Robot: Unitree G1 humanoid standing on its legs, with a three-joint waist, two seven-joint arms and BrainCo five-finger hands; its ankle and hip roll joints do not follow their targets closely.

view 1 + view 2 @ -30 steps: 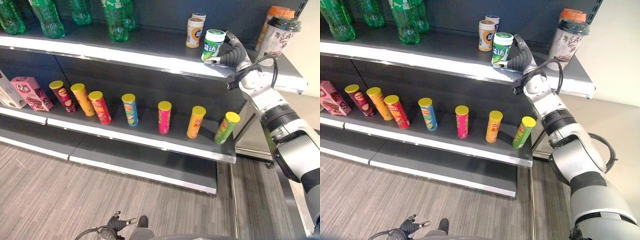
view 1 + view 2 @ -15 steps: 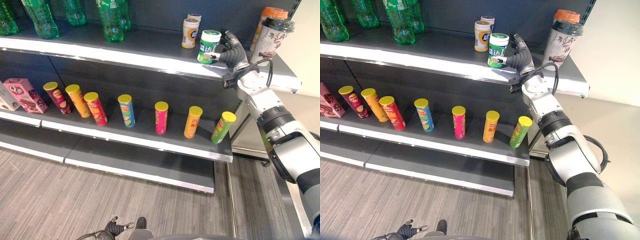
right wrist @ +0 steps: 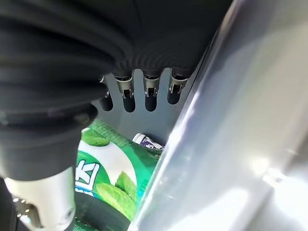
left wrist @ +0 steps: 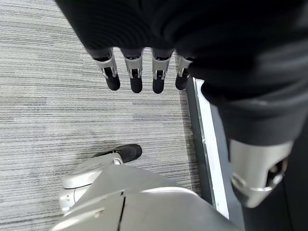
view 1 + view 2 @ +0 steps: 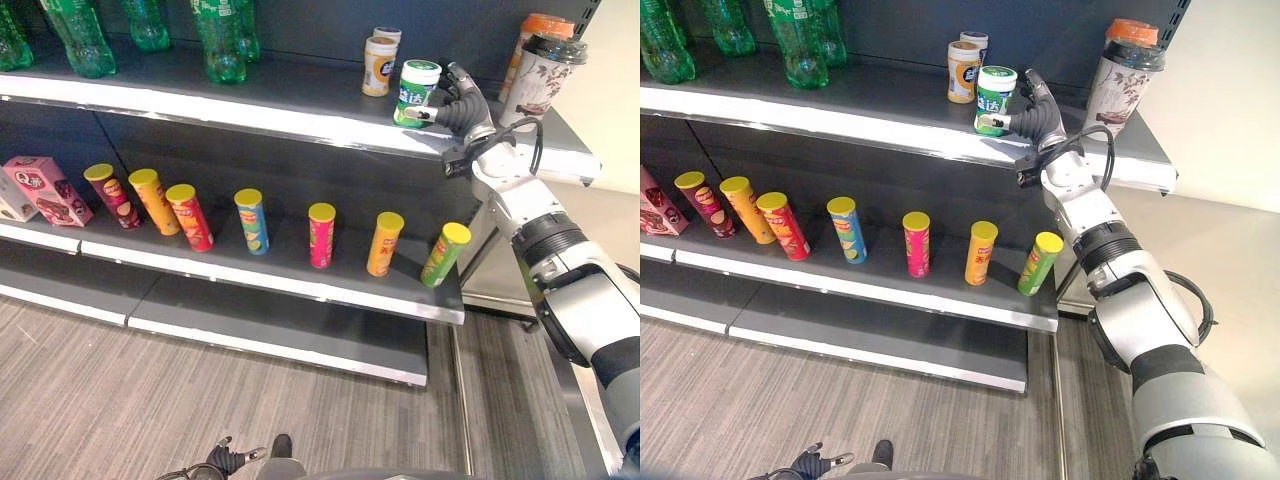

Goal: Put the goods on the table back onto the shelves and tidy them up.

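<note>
Your right hand is up at the top shelf, at about two o'clock in the head views, right beside the green-and-white tub that stands upright near the shelf's front edge. The thumb reaches to the tub's lower side, and in the right wrist view the fingers hang fairly straight above the green label; you cannot tell whether they actually clasp the tub or only rest beside it. Just behind the tub, toward eleven o'clock, stand a cream tub with an orange label and a smaller tub behind that. A tall patterned cup with a dark lid stands at three o'clock from the hand, with an orange-capped container behind it. Green bottles line the far left of the same shelf. On the middle shelf a row of crisp tubes runs across, the green one leaning at the right end, and a pink box sits at nine o'clock. Your left hand hangs low over the striped floor, fingers straight and relaxed, holding nothing.
</note>
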